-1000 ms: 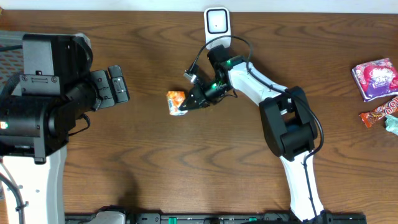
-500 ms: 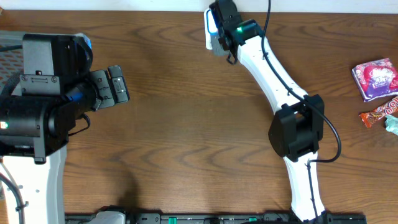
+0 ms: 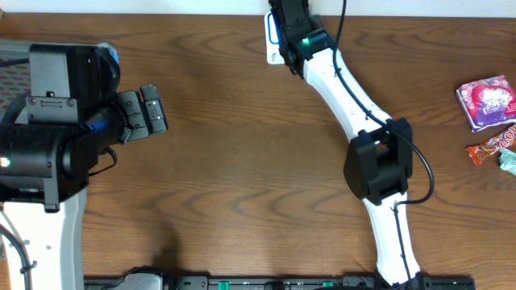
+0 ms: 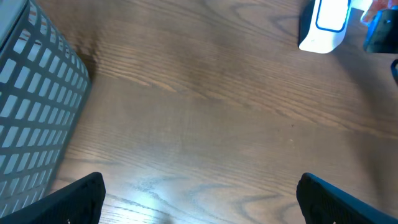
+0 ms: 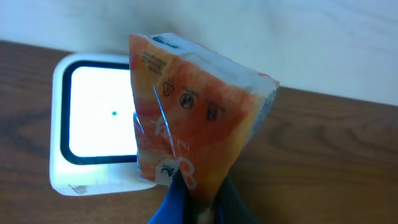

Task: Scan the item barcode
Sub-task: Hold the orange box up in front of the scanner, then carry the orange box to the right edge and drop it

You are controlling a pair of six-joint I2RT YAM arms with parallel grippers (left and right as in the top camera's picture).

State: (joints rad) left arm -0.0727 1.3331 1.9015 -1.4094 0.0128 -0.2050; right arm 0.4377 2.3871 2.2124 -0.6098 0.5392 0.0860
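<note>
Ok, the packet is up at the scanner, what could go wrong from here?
One: the right gripper pinches the orange crinkled foil packet only by its lower corner, so it could slip. Two: it overlaps just the right edge of the lit window on the white boxy scanner, and no barcode shows from the wrist view, so the read may miss.

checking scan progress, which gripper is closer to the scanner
Right. The right gripper holds the packet right at the scanner; the left gripper hangs open far off to the left of it.
</note>
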